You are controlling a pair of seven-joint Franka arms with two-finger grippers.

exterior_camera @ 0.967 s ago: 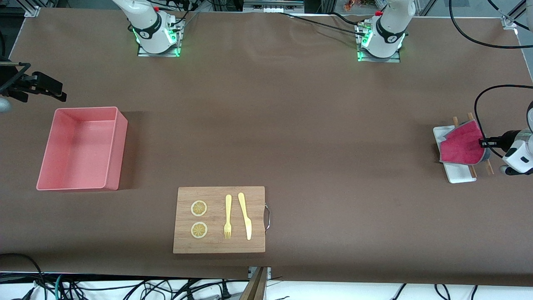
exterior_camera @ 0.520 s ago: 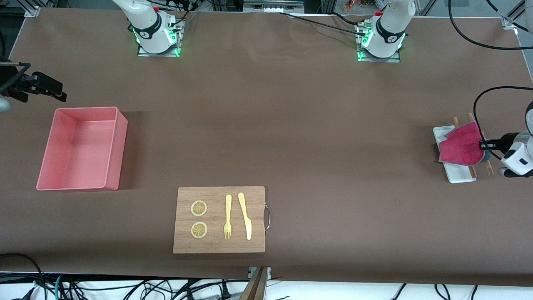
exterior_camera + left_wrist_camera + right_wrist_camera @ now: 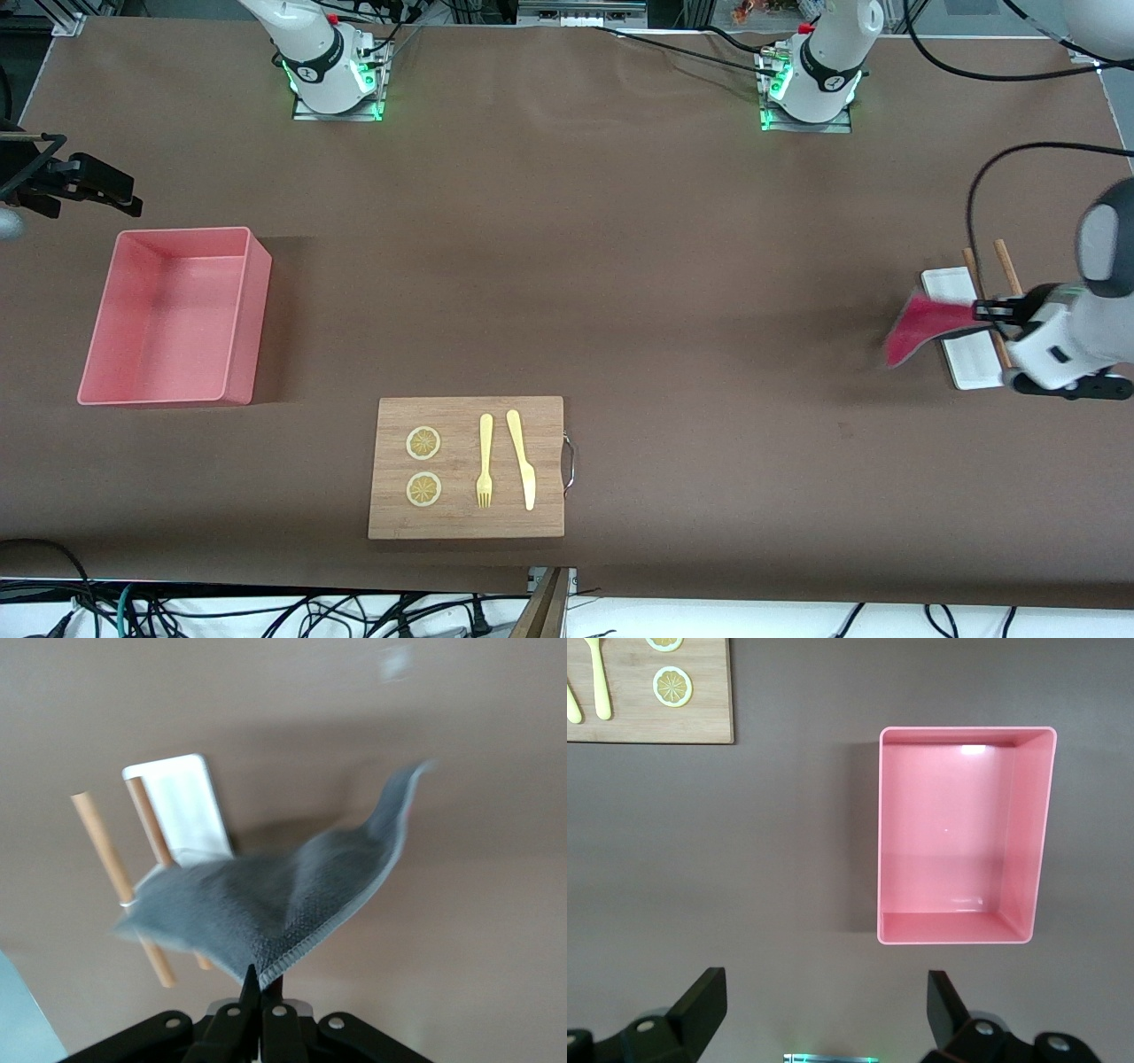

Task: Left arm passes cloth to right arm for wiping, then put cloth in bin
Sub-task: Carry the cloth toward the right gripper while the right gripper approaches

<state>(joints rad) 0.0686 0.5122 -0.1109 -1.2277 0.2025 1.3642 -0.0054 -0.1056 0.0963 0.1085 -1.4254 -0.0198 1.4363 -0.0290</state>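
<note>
The left gripper (image 3: 974, 310) pinches one edge of the cloth (image 3: 917, 325) between closed fingers, holding it in the air over the white tray (image 3: 941, 282) at the left arm's end of the table. The cloth streams out sideways, grey side toward the wrist camera. The right gripper (image 3: 824, 1010), fingers spread wide, waits above the table beside the empty bin (image 3: 244, 266) at the right arm's end.

Because only a thin edge is gripped, the cloth could slip free during the long carry toward the handover. Its loose corner might also snag the two wooden sticks (image 3: 1005, 261) lying along one side of the tray. The cloth is blurred, so its fold is unclear; it seems clear of the tray.
</note>
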